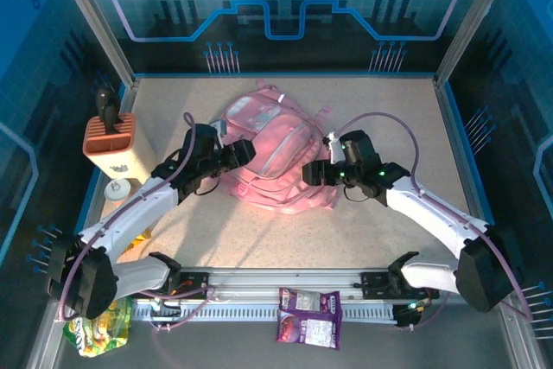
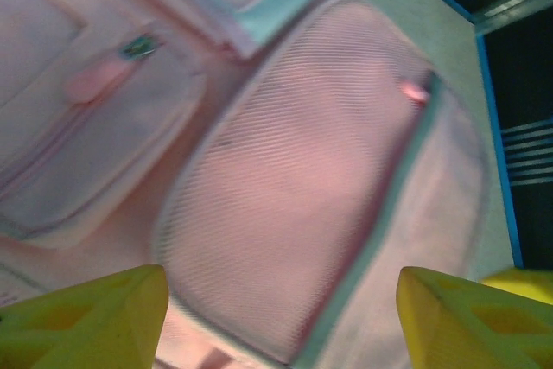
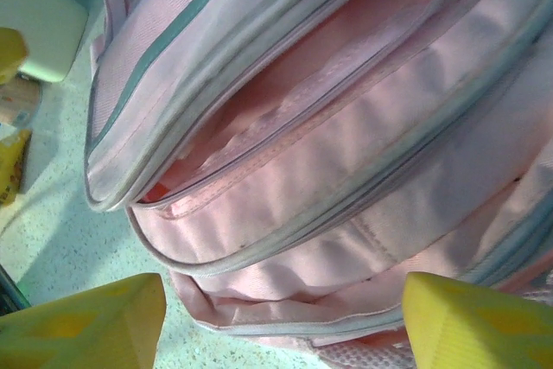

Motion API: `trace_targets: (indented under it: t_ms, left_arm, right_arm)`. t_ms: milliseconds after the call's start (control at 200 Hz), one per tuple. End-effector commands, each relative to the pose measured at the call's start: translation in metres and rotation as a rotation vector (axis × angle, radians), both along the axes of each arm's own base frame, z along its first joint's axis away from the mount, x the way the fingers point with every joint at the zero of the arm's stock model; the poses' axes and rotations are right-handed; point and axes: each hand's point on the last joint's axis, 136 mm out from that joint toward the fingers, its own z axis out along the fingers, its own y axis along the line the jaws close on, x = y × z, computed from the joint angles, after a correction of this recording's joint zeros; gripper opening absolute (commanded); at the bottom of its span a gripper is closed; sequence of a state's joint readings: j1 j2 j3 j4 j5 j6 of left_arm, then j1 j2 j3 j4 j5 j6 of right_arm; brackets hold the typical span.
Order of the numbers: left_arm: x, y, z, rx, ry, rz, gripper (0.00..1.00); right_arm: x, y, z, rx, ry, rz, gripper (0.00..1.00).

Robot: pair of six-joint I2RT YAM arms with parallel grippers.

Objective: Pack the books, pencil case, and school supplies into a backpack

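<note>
Backpack (image 1: 275,157) lies between the left end effector (image 1: 245,153) and the right end effector (image 1: 313,172), both open and about equally near; its long axis runs near-to-far.

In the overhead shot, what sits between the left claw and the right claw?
The pink backpack lies between the left claw and the right claw, as the top external view shows.

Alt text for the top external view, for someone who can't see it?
A pink backpack lies flat on the table, the left gripper at its left edge and the right gripper at its right edge. An orange-and-cream holder stands far left.
</note>
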State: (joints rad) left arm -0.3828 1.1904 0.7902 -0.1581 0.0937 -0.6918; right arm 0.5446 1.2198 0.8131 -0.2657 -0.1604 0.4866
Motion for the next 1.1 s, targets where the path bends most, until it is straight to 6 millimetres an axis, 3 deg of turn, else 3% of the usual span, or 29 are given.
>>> trace_targets:
  t_ms: [0, 160, 310, 455, 770, 961, 1096]
  left_arm:
    - [0.012, 0.003, -0.009, -0.126, 0.029, 0.052, 0.73]
    - [0.025, -0.001, -0.026, -0.147, 0.071, 0.054, 0.75]
    - [0.03, -0.009, -0.037, -0.208, 0.097, 0.058, 0.75]
    - [0.026, -0.022, -0.036, -0.265, 0.112, 0.054, 0.65]
    - [0.0, -0.077, -0.027, -0.375, 0.112, 0.039, 0.44]
    - [-0.008, -0.108, -0.027, -0.426, 0.116, -0.002, 0.34]
    - [-0.011, -0.113, -0.034, -0.392, 0.126, -0.013, 0.31]
  right_arm:
    - [-0.006, 0.003, -0.011, -0.055, -0.003, 0.008, 0.75]
    - [-0.011, 0.011, -0.014, -0.065, -0.02, 0.023, 0.75]
    - [-0.011, 0.005, -0.016, -0.099, -0.013, 0.003, 0.75]
    - [-0.015, -0.001, -0.014, -0.151, -0.026, 0.005, 0.73]
    - [-0.021, -0.011, -0.013, -0.245, 0.008, -0.114, 0.71]
    - [-0.03, 0.011, -0.02, -0.225, 0.024, -0.161, 0.67]
    - [-0.03, 0.02, -0.026, -0.22, 0.024, -0.232, 0.59]
